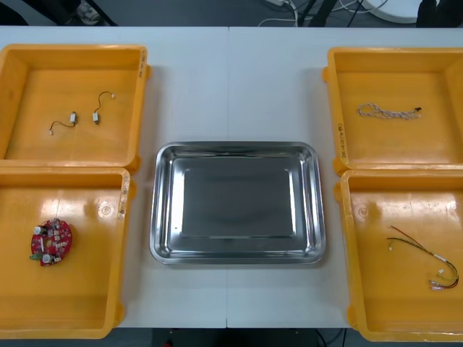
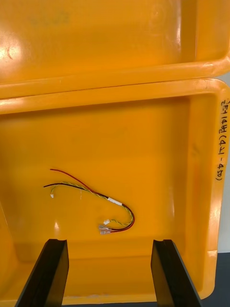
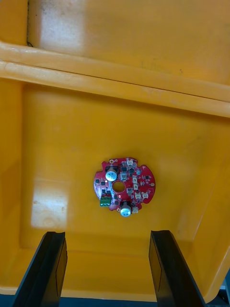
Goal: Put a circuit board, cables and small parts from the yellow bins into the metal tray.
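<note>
- We'd call this the very start of the job: the metal tray (image 1: 163, 206) in the middle of the table (image 1: 231, 79) is bare and shiny, with nothing in it.
- The round red circuit board (image 1: 51, 241) lies flat on the floor of the near left bin (image 1: 79, 303), toward its outer side.
- The left gripper (image 3: 108, 235) hangs over that bin with its fingers spread wide and nothing between them. The board sits just ahead of the fingers, roughly centred on the gap, and isn't touched.
- The right gripper (image 2: 109, 242) is just as wide open and holds nothing. It's over the near right bin (image 1: 383, 303), with the red and yellow cable (image 1: 427, 256) loosely curled on the bin floor just ahead of its fingers.
- The twisted blue and white cable (image 1: 387, 111) is in the far right bin (image 1: 391, 72), well apart from either claw.
- Two small metal parts (image 1: 73, 116) with thin wire tails lie side by side in the far left bin (image 1: 43, 79).
- So, as we read it, everything is left to do: board, cables and parts all need to go across to the tray.
- The table is light, plain and uncluttered, with a seam down its middle, bins tight to each side and the tray between them.
- Past the far edge we can just see dark floor (image 1: 181, 11) with some cords on it.
</note>
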